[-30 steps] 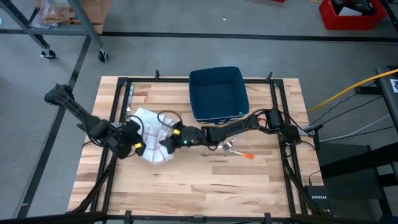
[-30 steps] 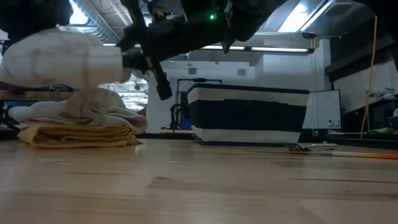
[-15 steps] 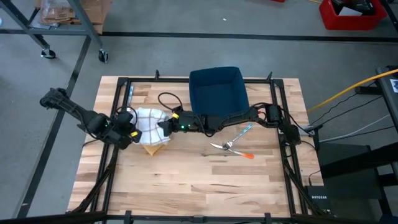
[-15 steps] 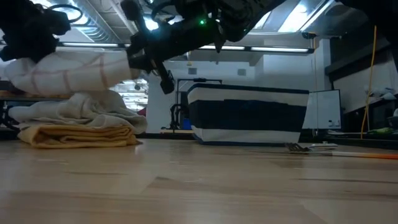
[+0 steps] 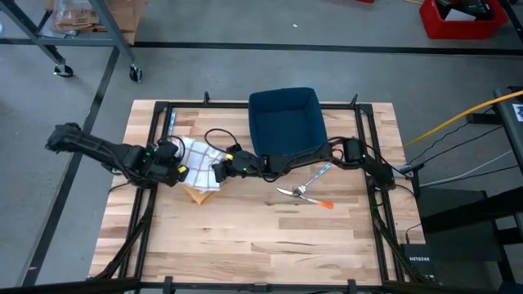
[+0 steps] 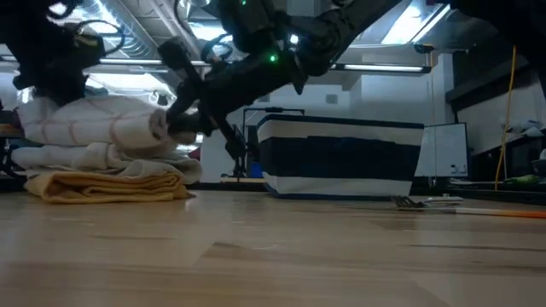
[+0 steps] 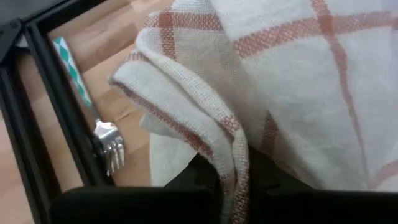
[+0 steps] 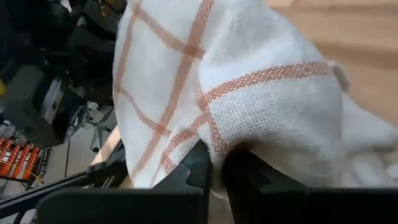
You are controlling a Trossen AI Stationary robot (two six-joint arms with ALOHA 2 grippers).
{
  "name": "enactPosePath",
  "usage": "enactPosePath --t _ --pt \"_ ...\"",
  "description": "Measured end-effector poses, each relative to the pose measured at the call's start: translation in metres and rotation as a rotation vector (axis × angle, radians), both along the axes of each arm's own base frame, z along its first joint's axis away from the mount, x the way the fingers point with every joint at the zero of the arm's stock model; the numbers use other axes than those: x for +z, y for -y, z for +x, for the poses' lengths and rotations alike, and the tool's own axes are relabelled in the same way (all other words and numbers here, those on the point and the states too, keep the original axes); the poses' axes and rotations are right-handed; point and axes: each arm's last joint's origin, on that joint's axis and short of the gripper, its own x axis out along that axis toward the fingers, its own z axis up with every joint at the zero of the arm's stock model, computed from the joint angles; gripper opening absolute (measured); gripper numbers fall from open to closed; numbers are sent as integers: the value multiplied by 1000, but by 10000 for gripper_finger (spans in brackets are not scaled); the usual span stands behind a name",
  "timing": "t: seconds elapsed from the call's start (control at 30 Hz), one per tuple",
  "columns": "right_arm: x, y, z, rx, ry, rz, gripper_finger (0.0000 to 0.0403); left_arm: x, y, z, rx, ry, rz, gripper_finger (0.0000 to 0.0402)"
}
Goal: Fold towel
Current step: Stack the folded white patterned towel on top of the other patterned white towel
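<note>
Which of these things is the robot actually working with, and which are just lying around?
In use:
- checked towel
- left hand
- right hand

Lying about:
- yellow cloth
- blue bin
- fork
- utensils beside the bin

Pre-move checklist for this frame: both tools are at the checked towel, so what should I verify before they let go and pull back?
1. Left tool pinching the checked towel: ok, cloth sits between its fingers in its wrist view.
2. Right tool pinching the same towel: ok, seen in its wrist view.
3. Towel edge laid down on the pile: ok, it rests on the lower layers in the low view.
4. Corners aligned: cannot tell, the arms cover them.
5. Yellow cloth under the pile undisturbed: ok, it lies flat.
6. Retreat path clear of the blue bin: ok, it stands apart.
</note>
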Motion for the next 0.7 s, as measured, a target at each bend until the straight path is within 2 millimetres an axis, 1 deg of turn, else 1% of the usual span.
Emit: enactPosePath --t 0.13,0.27,0.37,0.53,0.7 --pt "-10 -1 1 33 -19 38 72 -11 -2 1 11 -12 5 20" --pt "-11 -1 1 34 -24 35 114 -12 -5 1 72 7 -8 23" --pt "-12 -1 1 30 -31 31 136 -13 -8 -2 168 16 -24 36" --pt "-11 0 1 16 -28 25 140 -13 -11 -3 261 61 -47 56" --pt "-5 -2 0 70 -13 41 138 -13 -12 -3 287 74 -54 68"
